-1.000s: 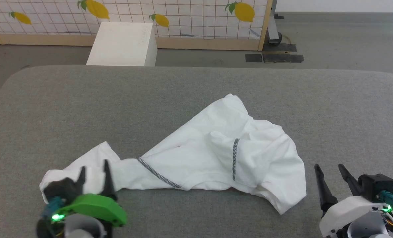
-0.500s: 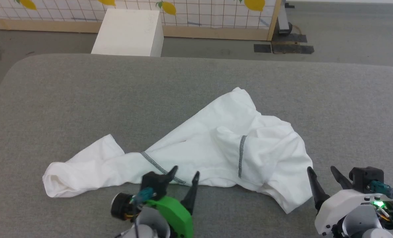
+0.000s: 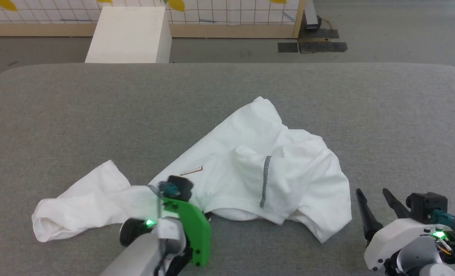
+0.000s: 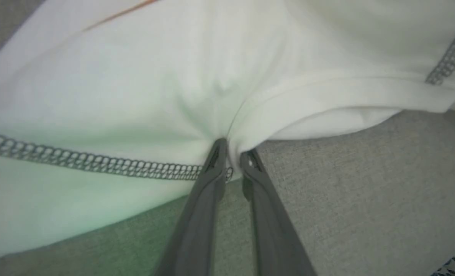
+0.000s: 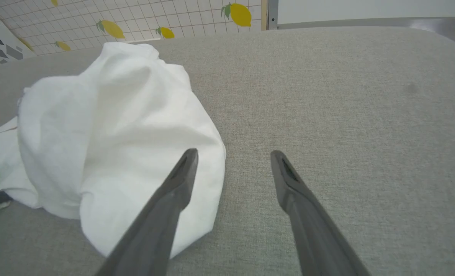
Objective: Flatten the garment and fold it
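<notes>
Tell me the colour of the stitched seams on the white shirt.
Grey stitching on the shirt; clearest in the left wrist view.

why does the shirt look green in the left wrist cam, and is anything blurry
Left wrist view: a green cast tints the garment at lower left, likely from the green light on that arm in the head view; focus is soft overall. Right wrist view: even light, the right gripper soft toward the bottom edge.

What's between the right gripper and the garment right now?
Nothing but a narrow strip of bare grey surface, seen in the head view; the right gripper, jaws open, sits just off the garment edge.
</notes>
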Available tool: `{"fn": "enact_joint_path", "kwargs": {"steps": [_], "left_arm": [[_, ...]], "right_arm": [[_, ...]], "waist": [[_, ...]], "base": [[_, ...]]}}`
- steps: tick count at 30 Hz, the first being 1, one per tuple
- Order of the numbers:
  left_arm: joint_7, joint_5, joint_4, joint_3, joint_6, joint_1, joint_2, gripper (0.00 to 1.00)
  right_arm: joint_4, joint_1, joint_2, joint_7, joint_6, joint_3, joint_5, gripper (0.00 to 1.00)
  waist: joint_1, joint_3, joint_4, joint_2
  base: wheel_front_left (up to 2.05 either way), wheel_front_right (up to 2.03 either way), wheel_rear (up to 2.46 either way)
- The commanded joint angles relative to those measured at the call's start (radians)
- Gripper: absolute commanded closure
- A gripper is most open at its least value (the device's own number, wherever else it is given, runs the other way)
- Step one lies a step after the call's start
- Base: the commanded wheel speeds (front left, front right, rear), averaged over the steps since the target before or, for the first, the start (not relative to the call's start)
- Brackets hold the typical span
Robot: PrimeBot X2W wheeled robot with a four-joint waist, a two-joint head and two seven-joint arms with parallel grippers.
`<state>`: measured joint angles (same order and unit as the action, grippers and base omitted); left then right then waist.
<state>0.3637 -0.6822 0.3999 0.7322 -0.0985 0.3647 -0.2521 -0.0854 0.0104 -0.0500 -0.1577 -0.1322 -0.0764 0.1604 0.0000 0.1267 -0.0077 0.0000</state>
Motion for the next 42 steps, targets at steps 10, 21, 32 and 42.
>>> {"fn": "enact_joint_path", "kwargs": {"steps": [10,21,32,42], "left_arm": [[-0.047,-0.118,-0.324,-0.251,-0.242,-0.301,-0.208,1.0],[-0.278,-0.071,-0.419,-0.292,-0.241,-0.336,-0.158,0.0],[-0.618,0.059,-0.385,-0.361,-0.188,-0.323,-0.084,0.0],[-0.625,0.121,-0.342,-0.398,-0.115,-0.316,-0.002,0.0]], "right_arm": [[0.009,0.031,0.0,-0.013,0.002,-0.044,-0.015,0.0],[0.023,0.015,0.0,-0.053,0.002,0.05,0.034,0.0],[0.036,0.085,0.0,-0.283,0.002,0.199,0.073,0.0],[0.02,0.037,-0.003,-0.438,0.002,0.116,-0.092,1.0]], "waist": [[0.0,-0.028,0.028,0.0],[0.0,-0.006,0.1,0.0],[0.0,-0.008,0.152,0.0],[0.0,0.005,0.172,0.0]], "base": [[0.0,0.0,0.0],[0.0,0.0,0.0],[0.0,0.0,0.0],[0.0,0.0,0.0]]}}
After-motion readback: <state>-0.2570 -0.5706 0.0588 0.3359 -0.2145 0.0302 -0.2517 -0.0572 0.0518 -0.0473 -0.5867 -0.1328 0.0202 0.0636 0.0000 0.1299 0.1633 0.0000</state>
